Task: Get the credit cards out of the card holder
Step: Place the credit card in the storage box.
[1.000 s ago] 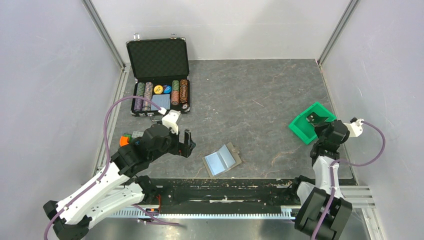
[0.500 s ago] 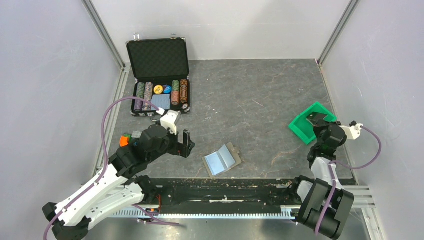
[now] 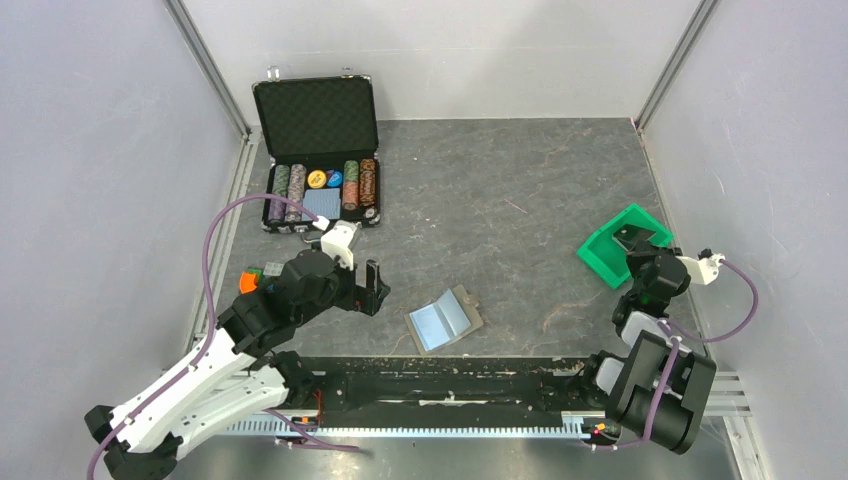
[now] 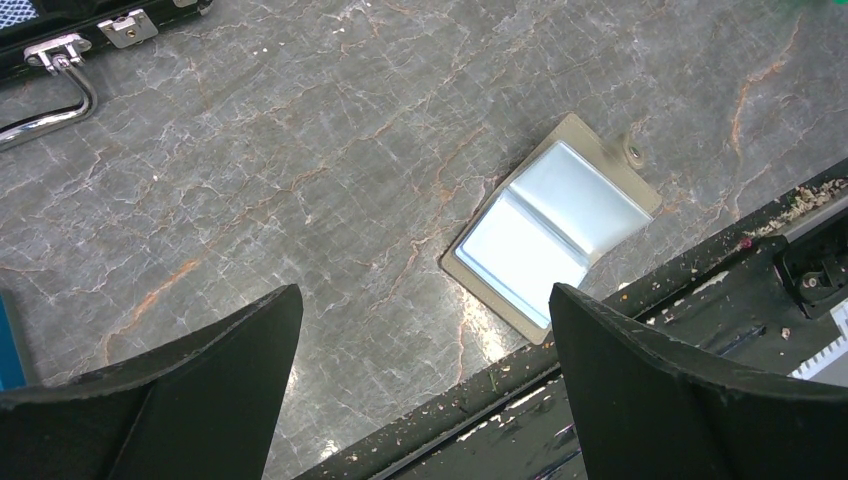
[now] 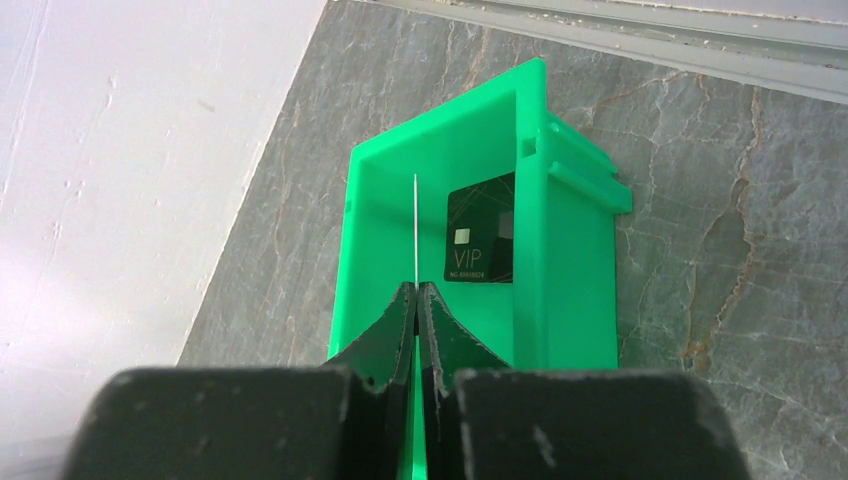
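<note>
Stone tabletop [image 4: 300, 150] bears card holder [image 4: 553, 243] (open) — ahead of left jaws.

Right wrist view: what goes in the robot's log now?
right gripper: shut on thin card at green bin | black VIP card: in bin | left gripper: open | card holder: lying open

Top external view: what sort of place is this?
Probably a lab robot cell: bare white walls framed by aluminium posts, a stone-look table, staged props like the poker chip case and green bin.
</note>
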Robot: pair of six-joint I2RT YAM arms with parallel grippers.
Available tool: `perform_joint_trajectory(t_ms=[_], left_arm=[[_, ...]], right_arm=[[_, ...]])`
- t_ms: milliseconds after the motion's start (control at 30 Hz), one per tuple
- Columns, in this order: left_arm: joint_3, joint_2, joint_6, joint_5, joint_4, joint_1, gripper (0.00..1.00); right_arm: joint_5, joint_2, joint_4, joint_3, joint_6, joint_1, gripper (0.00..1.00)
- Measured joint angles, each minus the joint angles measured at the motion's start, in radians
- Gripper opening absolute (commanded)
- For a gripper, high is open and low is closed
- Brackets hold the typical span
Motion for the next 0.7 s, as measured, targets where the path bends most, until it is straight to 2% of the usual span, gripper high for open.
perform_joint_trajectory(t_ms=[700], left_arm=[[0.0, 0.0, 0.0, 0.0, -0.001, 0.0, 1.0]], right_arm=[[-0.001, 0.168, 0.209, -0.014, 0.013, 0.0, 0.0]])
